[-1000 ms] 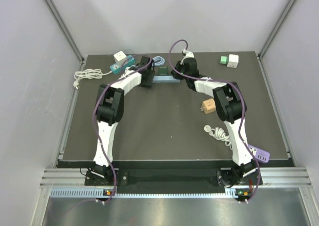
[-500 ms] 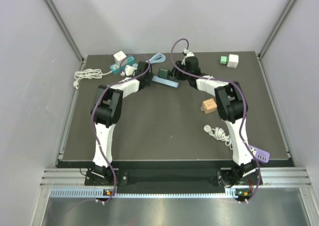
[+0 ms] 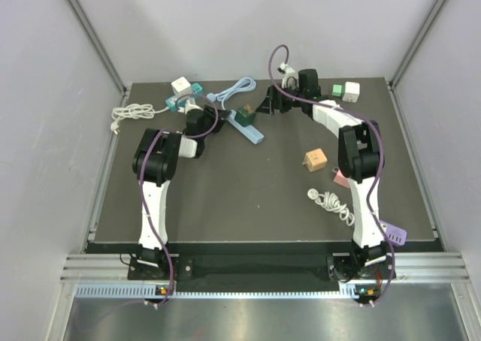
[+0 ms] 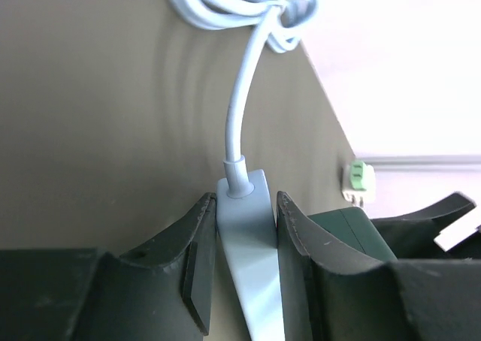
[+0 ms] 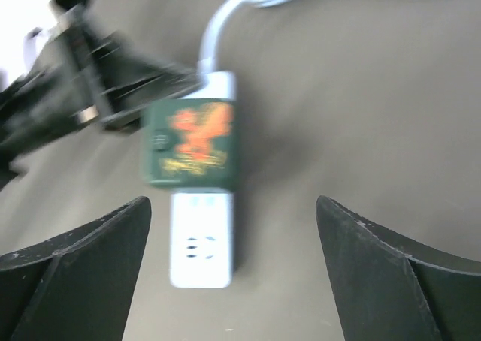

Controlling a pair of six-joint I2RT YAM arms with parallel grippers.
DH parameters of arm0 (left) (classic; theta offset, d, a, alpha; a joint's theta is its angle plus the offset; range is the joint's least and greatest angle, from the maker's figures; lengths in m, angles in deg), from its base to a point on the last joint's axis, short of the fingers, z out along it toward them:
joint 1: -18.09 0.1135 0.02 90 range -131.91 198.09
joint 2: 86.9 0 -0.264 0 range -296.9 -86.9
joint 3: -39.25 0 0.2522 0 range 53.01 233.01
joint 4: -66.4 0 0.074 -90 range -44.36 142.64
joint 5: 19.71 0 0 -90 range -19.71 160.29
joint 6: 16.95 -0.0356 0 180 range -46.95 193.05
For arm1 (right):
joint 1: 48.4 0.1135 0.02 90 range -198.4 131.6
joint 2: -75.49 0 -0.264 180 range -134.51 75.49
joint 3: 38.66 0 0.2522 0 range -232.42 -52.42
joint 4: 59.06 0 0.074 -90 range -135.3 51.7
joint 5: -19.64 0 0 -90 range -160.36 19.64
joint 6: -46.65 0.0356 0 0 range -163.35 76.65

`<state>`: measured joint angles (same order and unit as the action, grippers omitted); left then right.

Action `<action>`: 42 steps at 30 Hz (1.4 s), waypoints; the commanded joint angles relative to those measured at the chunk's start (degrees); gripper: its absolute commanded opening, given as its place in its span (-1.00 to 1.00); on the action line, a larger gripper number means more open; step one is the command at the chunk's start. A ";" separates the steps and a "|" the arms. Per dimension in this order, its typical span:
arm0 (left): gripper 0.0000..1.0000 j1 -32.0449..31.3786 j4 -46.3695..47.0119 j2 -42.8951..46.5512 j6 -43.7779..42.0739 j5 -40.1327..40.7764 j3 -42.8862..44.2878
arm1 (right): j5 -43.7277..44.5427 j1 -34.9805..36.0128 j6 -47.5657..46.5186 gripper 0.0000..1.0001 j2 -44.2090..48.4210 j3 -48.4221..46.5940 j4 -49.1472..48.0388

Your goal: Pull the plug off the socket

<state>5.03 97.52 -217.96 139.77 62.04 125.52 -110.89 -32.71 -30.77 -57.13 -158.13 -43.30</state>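
Observation:
A pale blue socket strip [image 3: 252,134] lies slanted at the back middle of the table. A dark green plug [image 3: 244,117] with orange print sits on it. My left gripper [image 3: 219,120] is shut on the strip's cord end. In the left wrist view the strip [image 4: 252,258] is pinched between both fingers, and the plug [image 4: 353,232] shows behind the right finger. My right gripper [image 3: 264,106] hangs open, back from the plug. In its view the plug [image 5: 194,142] stands on the strip [image 5: 201,251], and nothing is between the fingers [image 5: 233,206].
The strip's pale cord [image 3: 234,90] coils behind it. A white adapter [image 3: 180,85] and a white cable [image 3: 131,114] lie at the back left. Green and white adapters [image 3: 346,91] sit back right. An orange cube [image 3: 314,159], a white coil [image 3: 331,200] and a purple strip [image 3: 391,232] are on the right.
My right gripper has opened, let go of the plug and risen. My left gripper has closed on the strip and swung it to a slant, towards the left.

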 commanded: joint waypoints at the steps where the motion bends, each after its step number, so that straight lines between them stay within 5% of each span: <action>1: -1.00 0.31 12.68 -0.24 -8.09 -3.70 0.09 | -9.47 2.16 -8.36 0.82 0.35 -4.15 5.82; 7: -1.00 0.75 16.46 -0.77 -7.84 -3.17 -1.05 | -4.74 5.32 -10.82 0.84 -2.73 -7.21 10.82; 20: -1.00 1.37 18.23 -1.91 -5.90 -3.70 -0.70 | 9.77 10.33 -16.09 0.43 -7.13 -12.15 17.07; 24: -1.00 1.37 13.49 -1.91 -6.25 -4.23 0.79 | 14.15 11.74 -17.06 -0.09 -8.27 -14.78 18.83; 25: -0.98 1.37 12.00 -1.74 -6.60 -4.58 2.01 | 15.47 12.35 -17.76 -0.46 -8.45 -15.13 19.61; 28: -0.60 1.37 7.33 -0.78 -9.40 -5.20 2.55 | 22.76 13.41 -18.46 -1.00 -8.10 -15.40 19.71; 29: -0.39 1.46 6.28 0.71 -11.07 -4.76 2.29 | 25.83 13.50 -18.90 -1.00 -7.75 -15.23 19.71; 32: -0.25 1.46 2.33 4.57 -15.37 -1.95 0.71 | 30.93 13.85 -19.52 -1.00 -6.09 -14.18 19.54; 42: -0.48 1.37 -3.31 8.63 -20.05 -0.89 -0.53 | 43.51 14.64 -22.33 -1.00 -5.11 -11.27 16.19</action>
<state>6.69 94.84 -214.10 124.32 62.67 124.43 -82.78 -16.30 -50.95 -64.28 -169.37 -23.81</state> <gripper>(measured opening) 0.375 0.460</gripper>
